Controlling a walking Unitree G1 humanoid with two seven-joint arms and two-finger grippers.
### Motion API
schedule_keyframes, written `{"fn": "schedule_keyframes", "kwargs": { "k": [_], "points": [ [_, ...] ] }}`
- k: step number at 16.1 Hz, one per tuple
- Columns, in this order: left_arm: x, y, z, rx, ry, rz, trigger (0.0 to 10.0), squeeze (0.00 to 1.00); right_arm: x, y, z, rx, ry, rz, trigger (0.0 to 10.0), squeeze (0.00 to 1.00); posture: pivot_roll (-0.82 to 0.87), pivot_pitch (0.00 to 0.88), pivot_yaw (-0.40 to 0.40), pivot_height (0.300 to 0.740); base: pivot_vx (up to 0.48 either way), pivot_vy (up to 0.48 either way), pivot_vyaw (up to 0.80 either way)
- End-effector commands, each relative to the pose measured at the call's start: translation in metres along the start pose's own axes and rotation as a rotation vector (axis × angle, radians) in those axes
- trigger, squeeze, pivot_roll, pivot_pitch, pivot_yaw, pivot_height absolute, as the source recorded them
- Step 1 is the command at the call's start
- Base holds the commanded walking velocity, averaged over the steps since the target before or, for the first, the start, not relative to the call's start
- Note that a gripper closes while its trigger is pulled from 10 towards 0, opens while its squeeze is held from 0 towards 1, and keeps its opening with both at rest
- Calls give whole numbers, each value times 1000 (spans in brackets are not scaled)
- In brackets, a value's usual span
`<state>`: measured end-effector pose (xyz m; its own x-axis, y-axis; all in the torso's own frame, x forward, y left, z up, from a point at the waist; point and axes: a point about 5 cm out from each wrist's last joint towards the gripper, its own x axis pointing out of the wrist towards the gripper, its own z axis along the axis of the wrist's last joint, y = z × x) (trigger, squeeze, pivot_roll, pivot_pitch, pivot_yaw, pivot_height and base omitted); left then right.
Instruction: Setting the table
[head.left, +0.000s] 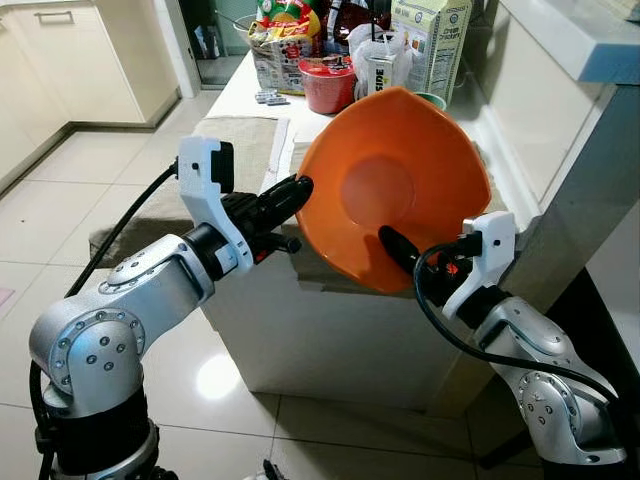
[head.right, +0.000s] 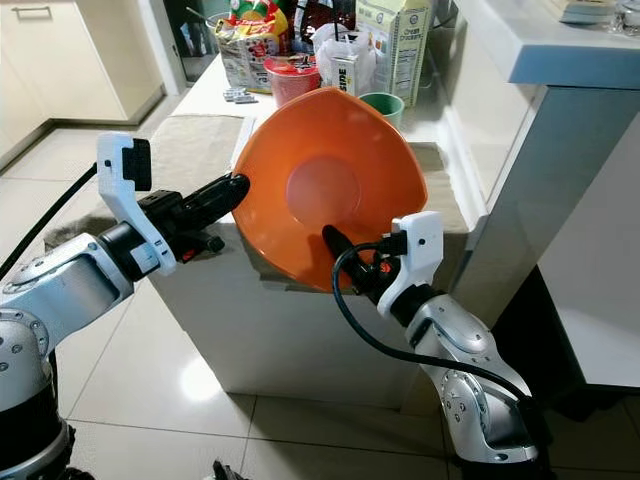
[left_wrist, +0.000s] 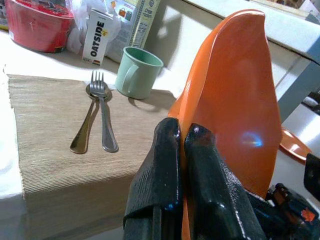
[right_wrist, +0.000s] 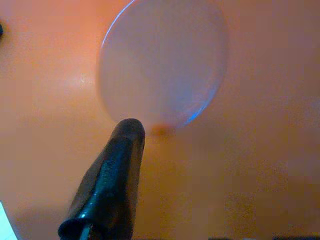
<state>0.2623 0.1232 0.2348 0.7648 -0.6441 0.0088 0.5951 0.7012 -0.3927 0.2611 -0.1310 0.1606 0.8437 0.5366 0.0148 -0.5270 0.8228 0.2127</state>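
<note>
White counter (head.left: 340, 340) stands on a glossy tiled kitchen floor, with a beige placemat (left_wrist: 55, 145) spread over its near end. Above the mat both arms hold a large orange bowl (head.left: 395, 185) tipped up on edge, its hollow facing the robot. The left gripper (left_wrist: 181, 145) pinches the bowl's left rim between its two black fingers, which sit nearly closed with only the thin wall between them. The right gripper (head.left: 395, 248) grips the lower right rim; one finger (right_wrist: 112, 175) lies against the inner surface, the other is hidden behind the bowl. On the mat lie a fork (left_wrist: 102, 112) and a spoon (left_wrist: 87, 122) side by side, with a pale green mug (left_wrist: 137, 72) just beyond them. Farther back stand an oat drink carton (left_wrist: 97, 35), a red tub (left_wrist: 37, 25) and a cream crackers box (head.left: 432, 40)
</note>
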Motion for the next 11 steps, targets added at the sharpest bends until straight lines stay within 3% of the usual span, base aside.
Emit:
{"fn": "schedule_keyframes", "kwargs": {
  "k": [1,7,8,9,10,11],
  "points": [
    [9,-19,-9,12,57,-151,0,0,9,16,0,-34,14,90,0,0,-146,0,83,740,0,0,0],
    [9,-16,-11,64,58,-140,0,0,10,17,-3,-39,24,96,0,0,-146,0,86,740,0,0,0],
    [9,-16,-12,80,57,-143,1412,0,10,17,-4,-39,28,97,0,0,-146,0,86,740,0,0,0],
    [11,-14,-13,99,66,-117,9059,0,10,18,-4,-39,31,98,0,0,-146,0,87,740,0,0,0],
    [11,-13,-13,105,68,-112,10000,0,10,18,-5,-39,31,98,0,0,-147,0,88,740,0,0,0],
    [11,-12,-14,116,66,-104,10000,0,9,18,-5,-39,32,98,0,0,-148,0,89,740,0,0,0]
  ]
}}
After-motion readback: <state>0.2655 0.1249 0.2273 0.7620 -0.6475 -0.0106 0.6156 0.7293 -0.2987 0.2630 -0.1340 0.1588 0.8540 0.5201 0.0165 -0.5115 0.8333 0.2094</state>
